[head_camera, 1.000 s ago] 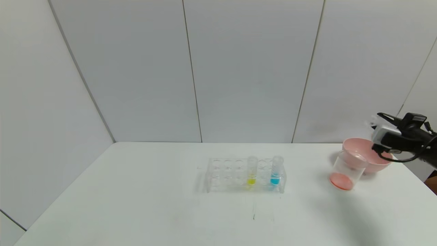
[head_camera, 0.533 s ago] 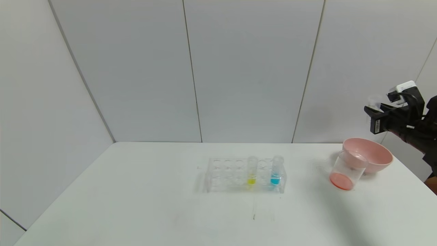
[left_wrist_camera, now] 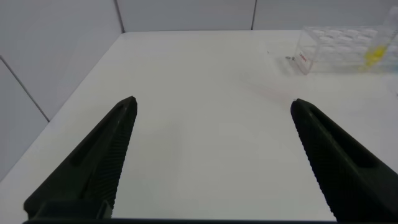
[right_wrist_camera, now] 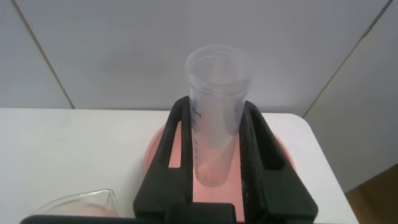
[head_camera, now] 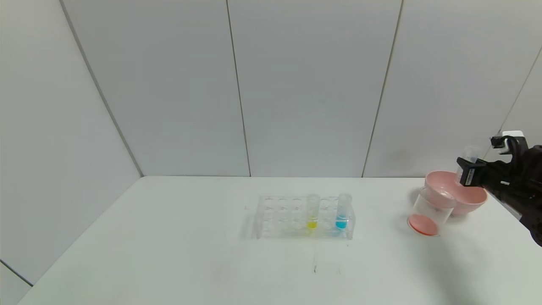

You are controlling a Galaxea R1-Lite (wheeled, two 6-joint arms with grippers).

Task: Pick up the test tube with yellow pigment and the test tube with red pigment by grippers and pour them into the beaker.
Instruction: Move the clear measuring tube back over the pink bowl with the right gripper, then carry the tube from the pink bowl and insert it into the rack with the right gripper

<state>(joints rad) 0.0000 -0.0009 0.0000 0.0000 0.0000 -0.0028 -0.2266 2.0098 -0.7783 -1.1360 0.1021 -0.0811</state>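
Clear test tube with red pigment [right_wrist_camera: 214, 118] | clamped upright in right end effector [right_wrist_camera: 217, 168] | over pink bowl [head_camera: 474, 201]

1. You see the right gripper [right_wrist_camera: 217, 165] with its two black fingers [right_wrist_camera: 177, 155] closed tight on a clear tube.
2. That tube is the test tube with red pigment [right_wrist_camera: 214, 106]. It stands upright with its open mouth at the top. You can see no liquid in it.
3. The pink bowl [right_wrist_camera: 155, 149] sits right under the tube.
4. The rim of the beaker [right_wrist_camera: 74, 202] peeks in at one corner, on the white table [right_wrist_camera: 68, 146].
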